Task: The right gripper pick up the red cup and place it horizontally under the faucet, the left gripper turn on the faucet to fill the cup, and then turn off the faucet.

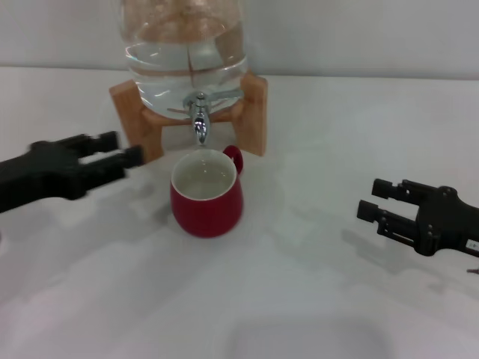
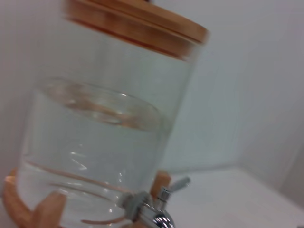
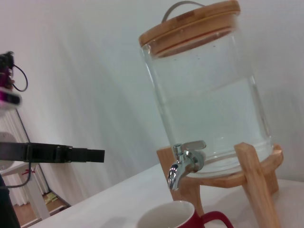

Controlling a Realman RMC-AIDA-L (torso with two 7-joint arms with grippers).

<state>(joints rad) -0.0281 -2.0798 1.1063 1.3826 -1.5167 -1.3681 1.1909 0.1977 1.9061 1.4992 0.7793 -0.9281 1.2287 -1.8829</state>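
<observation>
The red cup point(image 1: 206, 196) stands upright on the white table, its cream inside facing up, right below the spout of the faucet point(image 1: 199, 120). The faucet sticks out of a large clear water jar point(image 1: 185, 52) on a wooden stand. My left gripper point(image 1: 120, 148) hovers open to the left of the cup, fingers pointing towards the stand, touching nothing. My right gripper point(image 1: 380, 200) is open and empty, well to the right of the cup. The right wrist view shows the faucet point(image 3: 185, 164), the cup's rim point(image 3: 171, 214) and the left gripper point(image 3: 97, 155) farther off. The left wrist view shows the faucet point(image 2: 159, 213) with its lever point(image 2: 176, 184).
The wooden stand point(image 1: 254, 112) holds the jar at the back centre of the table. A bamboo lid point(image 3: 190, 23) closes the jar. A pale wall runs behind the table.
</observation>
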